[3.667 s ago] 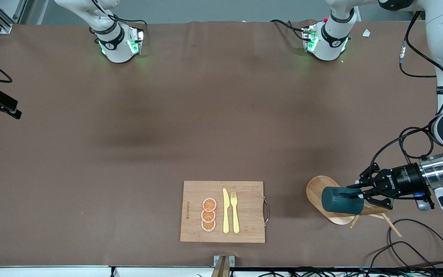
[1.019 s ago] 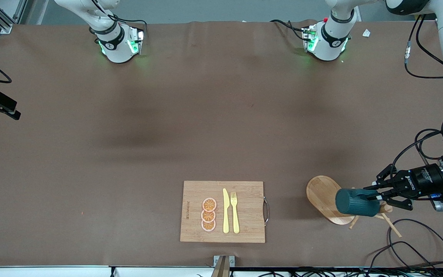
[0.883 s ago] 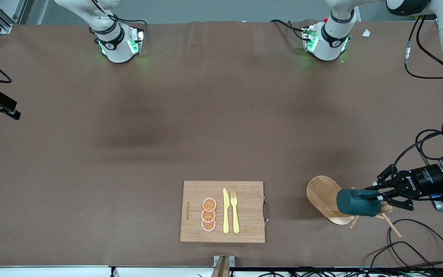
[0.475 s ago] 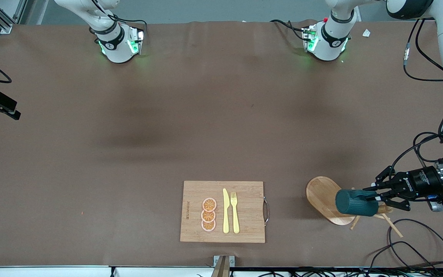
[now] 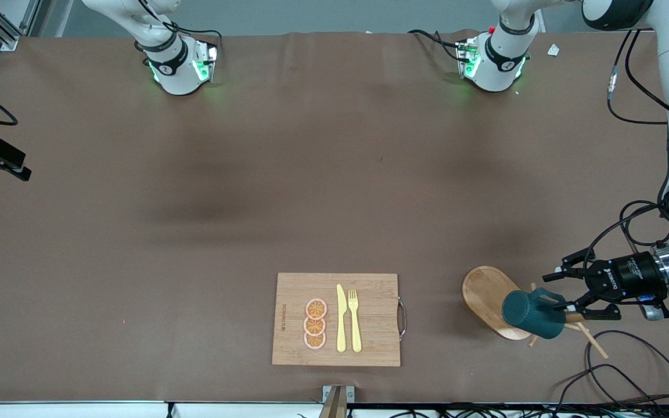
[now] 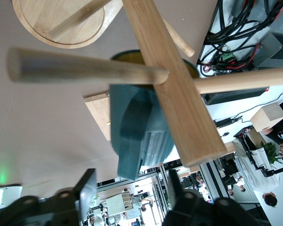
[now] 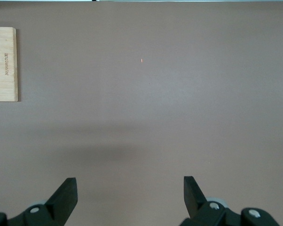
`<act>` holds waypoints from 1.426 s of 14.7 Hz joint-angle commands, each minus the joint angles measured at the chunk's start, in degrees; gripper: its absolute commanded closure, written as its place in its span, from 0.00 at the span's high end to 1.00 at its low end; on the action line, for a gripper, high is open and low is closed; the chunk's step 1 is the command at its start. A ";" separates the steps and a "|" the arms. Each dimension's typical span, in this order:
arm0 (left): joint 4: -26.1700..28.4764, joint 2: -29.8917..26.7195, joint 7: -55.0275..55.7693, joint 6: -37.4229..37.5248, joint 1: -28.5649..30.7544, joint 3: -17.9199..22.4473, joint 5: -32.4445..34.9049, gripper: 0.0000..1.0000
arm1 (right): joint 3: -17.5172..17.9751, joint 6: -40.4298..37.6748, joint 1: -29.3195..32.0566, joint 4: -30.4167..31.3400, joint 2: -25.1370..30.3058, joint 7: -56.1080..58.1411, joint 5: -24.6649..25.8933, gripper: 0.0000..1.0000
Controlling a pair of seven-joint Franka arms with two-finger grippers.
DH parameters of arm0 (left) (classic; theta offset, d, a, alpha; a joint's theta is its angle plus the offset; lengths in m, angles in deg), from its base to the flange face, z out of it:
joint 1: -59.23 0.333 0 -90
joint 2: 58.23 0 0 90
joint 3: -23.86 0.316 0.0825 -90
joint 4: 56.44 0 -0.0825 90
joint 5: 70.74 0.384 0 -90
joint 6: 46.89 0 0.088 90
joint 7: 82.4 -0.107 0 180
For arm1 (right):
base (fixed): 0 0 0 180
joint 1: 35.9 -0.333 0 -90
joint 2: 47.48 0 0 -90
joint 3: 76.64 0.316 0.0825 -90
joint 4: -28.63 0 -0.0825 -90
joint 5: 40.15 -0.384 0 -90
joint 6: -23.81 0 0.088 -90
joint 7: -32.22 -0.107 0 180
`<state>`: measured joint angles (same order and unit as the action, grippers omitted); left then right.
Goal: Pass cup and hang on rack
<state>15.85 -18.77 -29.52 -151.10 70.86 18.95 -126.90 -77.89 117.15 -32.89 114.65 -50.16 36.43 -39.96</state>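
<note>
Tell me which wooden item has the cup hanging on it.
The mug rack with the oval base, toward the left arm's end; the cup hangs on its peg. The rectangular cutting board carries only orange slices and cutlery.

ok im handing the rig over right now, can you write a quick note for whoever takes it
Left gripper: open, beside the cup's handle at the rack; nothing held.
Right gripper: open, empty, waiting over bare table; at the left edge of the front view.
Cup: hanging tilted on a peg of the rack, at the left arm's end of the table, beside the cutting board.
Done: the cup is on the rack and released.
Left: back the left gripper away without knocking cup or pegs, probably check that the cup stays hung.
</note>
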 commanded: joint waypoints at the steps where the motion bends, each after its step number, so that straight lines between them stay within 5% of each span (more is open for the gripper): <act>1: -0.04 -2.35 -0.85 0.76 -0.29 0.16 -0.27 1.00 | 0.02 -0.08 -0.11 0.73 1.18 0.10 0.52 1.00; 4: 0.04 -6.30 -0.85 1.03 -1.78 -0.80 7.35 1.00 | 0.02 -0.08 -0.11 0.64 1.18 0.10 0.61 1.00; 10: 0.22 -12.63 -1.29 5.06 -1.43 -10.11 26.16 1.00 | 0.02 0.01 -0.11 0.64 1.18 0.19 0.61 1.00; 21: 0.31 -17.48 -23.14 9.02 -1.34 -21.11 57.01 1.00 | 0.02 0.10 -0.11 0.73 1.18 0.19 0.69 1.00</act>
<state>14.87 -34.33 -47.26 -143.50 68.95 -1.51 -74.55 -77.90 117.15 -32.89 114.63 -50.15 36.43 -39.96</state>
